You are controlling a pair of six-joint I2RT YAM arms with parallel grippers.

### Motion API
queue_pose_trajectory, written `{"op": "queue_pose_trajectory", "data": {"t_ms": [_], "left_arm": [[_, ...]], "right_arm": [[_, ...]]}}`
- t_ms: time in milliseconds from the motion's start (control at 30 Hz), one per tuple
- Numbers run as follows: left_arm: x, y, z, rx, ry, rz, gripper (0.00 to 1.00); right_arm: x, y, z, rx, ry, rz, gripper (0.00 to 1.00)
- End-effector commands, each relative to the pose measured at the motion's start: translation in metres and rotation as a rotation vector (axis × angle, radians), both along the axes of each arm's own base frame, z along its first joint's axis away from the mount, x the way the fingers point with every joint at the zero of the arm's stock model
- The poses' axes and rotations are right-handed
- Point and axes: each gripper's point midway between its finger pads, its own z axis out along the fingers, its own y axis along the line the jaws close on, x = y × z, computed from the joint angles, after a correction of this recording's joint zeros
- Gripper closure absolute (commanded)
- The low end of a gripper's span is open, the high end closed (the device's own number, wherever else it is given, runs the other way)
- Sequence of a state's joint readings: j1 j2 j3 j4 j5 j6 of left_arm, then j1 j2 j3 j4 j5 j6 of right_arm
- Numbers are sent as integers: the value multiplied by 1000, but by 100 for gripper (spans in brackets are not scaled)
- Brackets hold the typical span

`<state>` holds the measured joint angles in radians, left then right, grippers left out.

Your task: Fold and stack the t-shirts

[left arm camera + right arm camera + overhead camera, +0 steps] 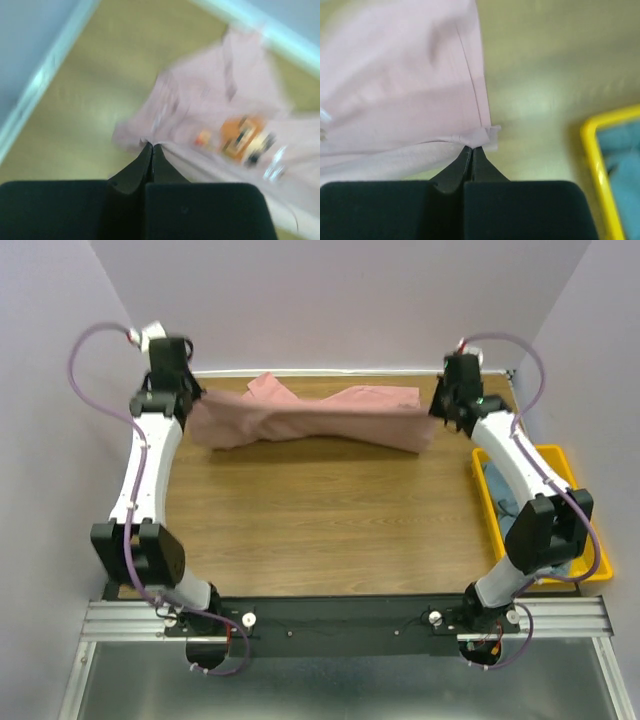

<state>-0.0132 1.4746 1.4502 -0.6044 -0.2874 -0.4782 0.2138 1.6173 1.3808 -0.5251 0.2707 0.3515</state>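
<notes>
My left gripper [151,146] is pinched tight on one end of the pink shirt [310,420], and my right gripper [471,148] is clamped on a corner at the other end. The shirt is stretched between them over the far part of the table [320,520], twisted in the middle. Its orange print sits at three o'clock from my left gripper. At four o'clock from my right gripper is the yellow bin [592,162], with the blue-grey shirt [625,165] inside.
</notes>
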Motion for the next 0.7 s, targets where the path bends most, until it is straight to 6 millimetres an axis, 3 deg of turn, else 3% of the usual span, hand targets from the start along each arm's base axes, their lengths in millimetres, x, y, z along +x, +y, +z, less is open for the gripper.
{"op": "queue_pose_trajectory", "data": {"t_ms": [0, 33, 67, 133, 167, 200, 233, 267, 300, 333, 367, 400, 567, 633, 667], "left_arm": [[49, 35, 115, 47, -250, 59, 100], [56, 42, 138, 46, -299, 70, 100], [65, 42, 186, 45, -398, 65, 100], [66, 45, 235, 48, -504, 63, 100], [54, 46, 287, 54, -632, 64, 100], [45, 46, 310, 57, -696, 63, 100], [35, 46, 330, 58, -755, 60, 100], [10, 47, 361, 61, -861, 63, 100], [-4, 46, 374, 66, -910, 65, 100], [-3, 50, 372, 73, -941, 78, 100], [-17, 48, 381, 79, -984, 76, 100], [-65, 45, 412, 93, -1092, 87, 100], [-154, 48, 460, 196, -1229, 153, 100], [-170, 47, 467, 211, -1246, 153, 100], [-180, 45, 468, 218, -1253, 148, 100]], "right_arm": [[51, -10, 120, -56, -264, 9, 99], [59, -9, 142, -68, -310, 22, 99], [72, -7, 185, -63, -405, 25, 99], [79, -8, 226, -59, -496, 21, 99], [81, -6, 248, -64, -545, 35, 99], [78, -6, 272, -52, -599, 36, 99], [72, -7, 311, -55, -687, 37, 99], [66, -9, 328, -61, -725, 40, 99], [54, -12, 349, -73, -770, 46, 99], [43, -15, 367, -80, -812, 44, 99], [32, -17, 379, -85, -836, 43, 99], [22, -21, 387, -96, -854, 36, 99], [-58, -47, 434, -207, -1001, 16, 99], [-78, -50, 444, -224, -1037, 24, 99], [-99, -53, 454, -232, -1071, 27, 99]]}}
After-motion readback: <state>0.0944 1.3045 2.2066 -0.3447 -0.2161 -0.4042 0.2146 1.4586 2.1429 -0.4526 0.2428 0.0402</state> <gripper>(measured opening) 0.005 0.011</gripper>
